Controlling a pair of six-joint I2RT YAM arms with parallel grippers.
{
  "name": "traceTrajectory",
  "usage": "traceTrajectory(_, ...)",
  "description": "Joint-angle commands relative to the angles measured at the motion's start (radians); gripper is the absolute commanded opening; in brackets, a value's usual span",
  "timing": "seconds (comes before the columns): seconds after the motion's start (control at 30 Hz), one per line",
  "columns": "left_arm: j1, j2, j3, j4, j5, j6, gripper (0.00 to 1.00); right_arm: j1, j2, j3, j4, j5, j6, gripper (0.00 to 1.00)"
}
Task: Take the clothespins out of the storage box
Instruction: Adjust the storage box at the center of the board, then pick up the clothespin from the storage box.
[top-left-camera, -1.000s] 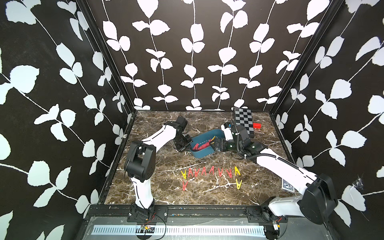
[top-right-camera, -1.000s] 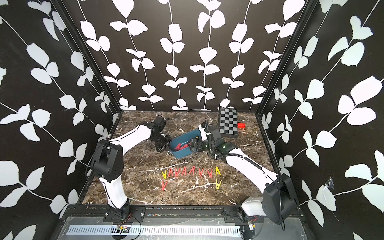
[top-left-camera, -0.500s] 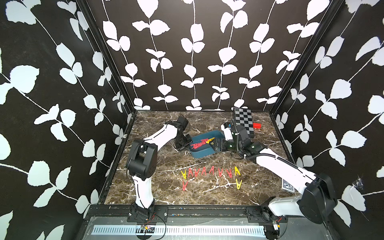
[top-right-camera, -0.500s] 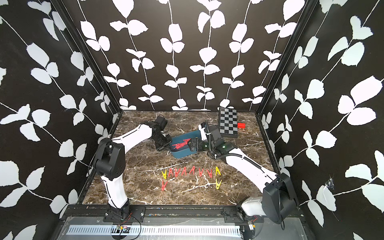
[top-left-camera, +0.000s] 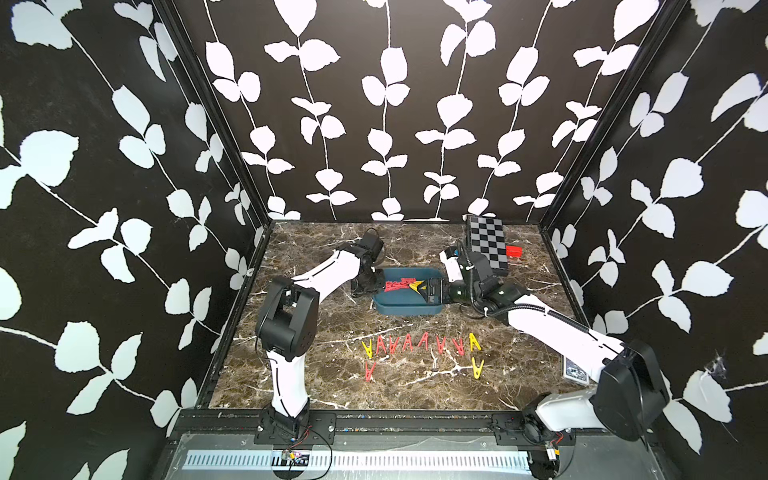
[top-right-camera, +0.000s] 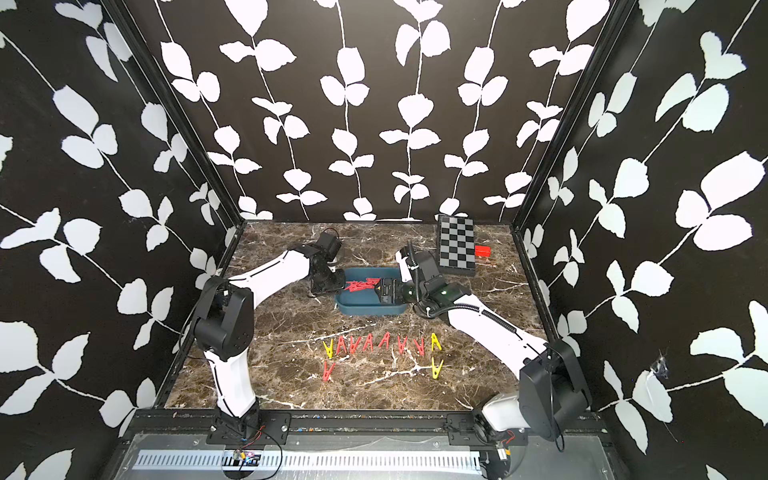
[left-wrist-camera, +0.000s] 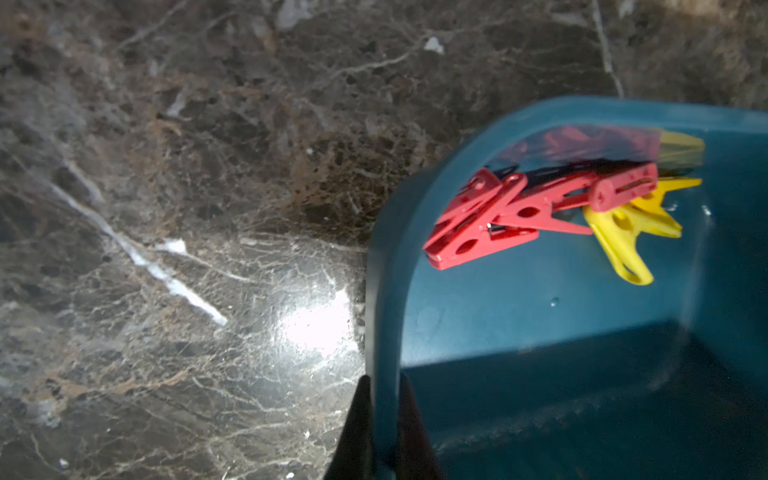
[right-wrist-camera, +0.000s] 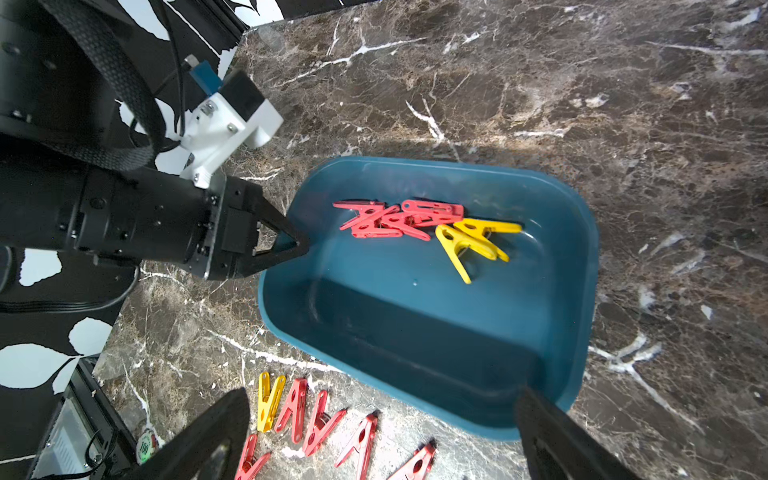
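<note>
The teal storage box (top-left-camera: 409, 306) (top-right-camera: 370, 309) lies mid-table. My left gripper (top-left-camera: 374, 284) (left-wrist-camera: 384, 378) is shut on the rim of its left end, one finger inside and one outside. This grip also shows in the right wrist view, at the left gripper (right-wrist-camera: 301, 245). Several red clothespins (left-wrist-camera: 498, 212) (right-wrist-camera: 395, 220) and yellow ones (left-wrist-camera: 627, 232) (right-wrist-camera: 469, 241) lie heaped against the box's far wall. My right gripper (top-left-camera: 428, 291) (right-wrist-camera: 382, 397) stands open over the box's right end, holding nothing. More clothespins (top-left-camera: 419, 343) (right-wrist-camera: 316, 419) lie in a row on the marble in front.
A checkerboard box (top-left-camera: 486, 245) and a small red block (top-left-camera: 514, 251) sit at the back right. A card deck (top-left-camera: 575, 370) lies beside the right arm, and a poker chip (right-wrist-camera: 145, 446) near the front edge. Patterned walls enclose three sides.
The box was tilted and skewed; it now lies nearly level and square to the table. The clothespins inside slid toward the far wall. Both grippers kept their states.
</note>
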Motion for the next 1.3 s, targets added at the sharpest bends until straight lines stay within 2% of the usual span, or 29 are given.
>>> traceTrajectory(0.0, -0.009, -0.003, -0.031, 0.025, -0.042, 0.056, 0.0, -0.005, 0.013, -0.002, 0.009, 0.006, -0.002, 0.99)
traceTrajectory(0.17, -0.011, 0.0, -0.048, 0.052, -0.047, 0.065, 0.0, -0.005, 0.035, 0.023, -0.022, 0.025, -0.011, 0.99)
traceTrajectory(0.23, -0.012, 0.004, -0.048, 0.058, -0.046, 0.065, 0.08, -0.005, 0.052, 0.038, -0.041, 0.03, -0.014, 0.99)
traceTrajectory(0.47, -0.011, -0.015, -0.042, 0.081, -0.032, 0.061, 0.25, -0.002, 0.148, 0.125, -0.112, 0.047, -0.075, 0.99)
traceTrajectory(0.6, -0.01, -0.043, -0.036, 0.077, -0.028, 0.057, 0.29, -0.002, 0.229, 0.194, -0.155, 0.075, -0.134, 0.99)
traceTrajectory(0.67, -0.01, -0.067, -0.036, 0.076, -0.032, 0.05, 0.34, -0.002, 0.273, 0.229, -0.173, 0.08, -0.158, 0.92)
traceTrajectory(0.73, -0.009, -0.098, -0.036, 0.076, -0.029, 0.041, 0.36, -0.002, 0.319, 0.267, -0.195, 0.083, -0.178, 0.86)
traceTrajectory(0.93, -0.008, -0.203, -0.047, 0.064, -0.026, 0.011, 0.62, -0.004, 0.424, 0.347, -0.227, 0.099, -0.211, 0.63)
traceTrajectory(1.0, -0.009, -0.245, -0.066, 0.066, -0.025, -0.004, 0.68, -0.005, 0.458, 0.364, -0.242, 0.11, -0.217, 0.56)
traceTrajectory(1.07, -0.008, -0.284, -0.088, 0.077, -0.016, -0.016, 0.75, -0.007, 0.481, 0.371, -0.246, 0.117, -0.222, 0.52)
traceTrajectory(1.2, -0.008, -0.352, -0.13, 0.101, 0.013, -0.035, 0.96, -0.01, 0.522, 0.38, -0.249, 0.121, -0.223, 0.47)
traceTrajectory(1.27, -0.009, -0.375, -0.143, 0.108, 0.017, -0.035, 0.99, -0.011, 0.542, 0.389, -0.257, 0.113, -0.228, 0.43)
